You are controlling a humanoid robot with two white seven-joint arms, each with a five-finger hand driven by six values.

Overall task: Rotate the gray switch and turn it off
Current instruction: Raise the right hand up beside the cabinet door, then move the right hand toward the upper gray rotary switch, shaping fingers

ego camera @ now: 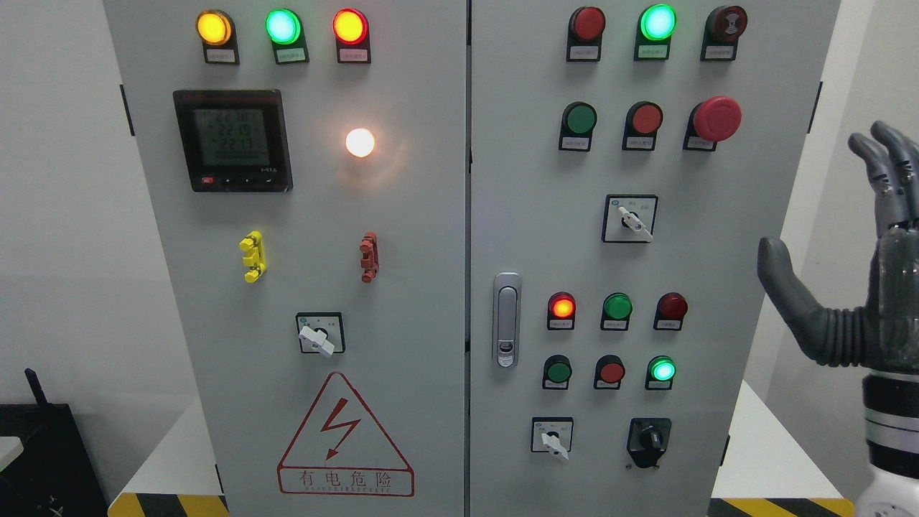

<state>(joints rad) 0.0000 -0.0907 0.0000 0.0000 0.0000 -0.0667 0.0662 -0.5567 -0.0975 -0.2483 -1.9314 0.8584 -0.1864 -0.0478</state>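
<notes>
Gray switch [635,222], white lever angled lower-right.

right hand [872,251]: cropped by right edge | button labels [576,143]: print too small to read

Three white-handled rotary selector switches sit on the grey metal cabinet: one [320,333] on the left door, and two on the right, upper [630,219], lower [552,435], plus a single black-knobbed rotary switch [649,439]. Round lamps and buttons number sixteen: three at the top left, one glowing white lamp [360,142], three at the top right, three beneath them including one large red mushroom button [716,118], and six lower down. There are two plastic clips, one yellow [253,256] and one red [369,256], one black digital meter [232,140], one silver door handle [507,319] and one red triangular warning sign [345,438].
</notes>
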